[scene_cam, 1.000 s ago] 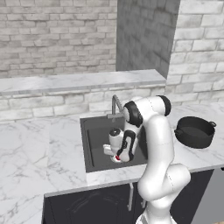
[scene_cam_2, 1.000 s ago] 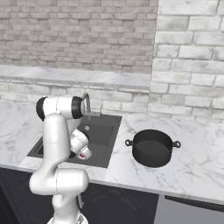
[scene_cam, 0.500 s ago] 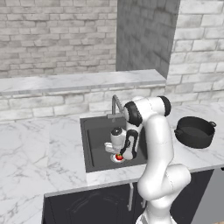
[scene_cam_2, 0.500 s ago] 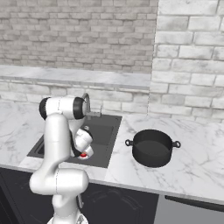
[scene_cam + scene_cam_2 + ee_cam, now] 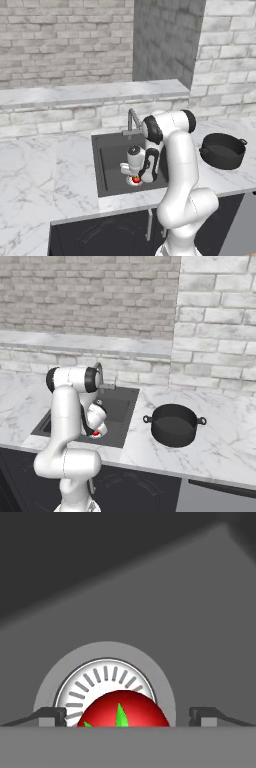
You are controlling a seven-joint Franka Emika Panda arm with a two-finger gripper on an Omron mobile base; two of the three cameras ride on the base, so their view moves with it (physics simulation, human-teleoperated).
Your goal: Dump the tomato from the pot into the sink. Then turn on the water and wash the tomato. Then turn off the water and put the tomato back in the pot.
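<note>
A: Where does the tomato (image 5: pixel 122 711) lie relative to the gripper (image 5: pixel 128 716)?

B: Directly ahead of it, in line with the hand's approach. In the hand view the tomato sits between the two fingertips (image 5: pixel 52 716), one tip on each side, with a visible gap on both sides. It is slightly nearer the tip on the left of that view.

A: Are the jaws closed on it?

B: No. They stand wide apart, wider than the tomato, and neither tip touches the red skin. Nothing is held.

A: And where is the tomato in the scene?

B: On the floor of the sink (image 5: pixel 112 152), over the round silver drain (image 5: pixel 98 673), stem side toward the camera. In the left base view it shows as a red spot just under the gripper (image 5: pixel 136 176), near the sink's front edge. The pot (image 5: pixel 174 424) stands on the counter to the right of the sink, well apart.

A: Does the tomato's long axis matter?

B: Hardly; it is round, so any closing direction serves. The judgement is that the next move turns on centring: the fingers already straddle the fruit, so closing should catch it across its middle, provided it does not roll on the drain.
</note>
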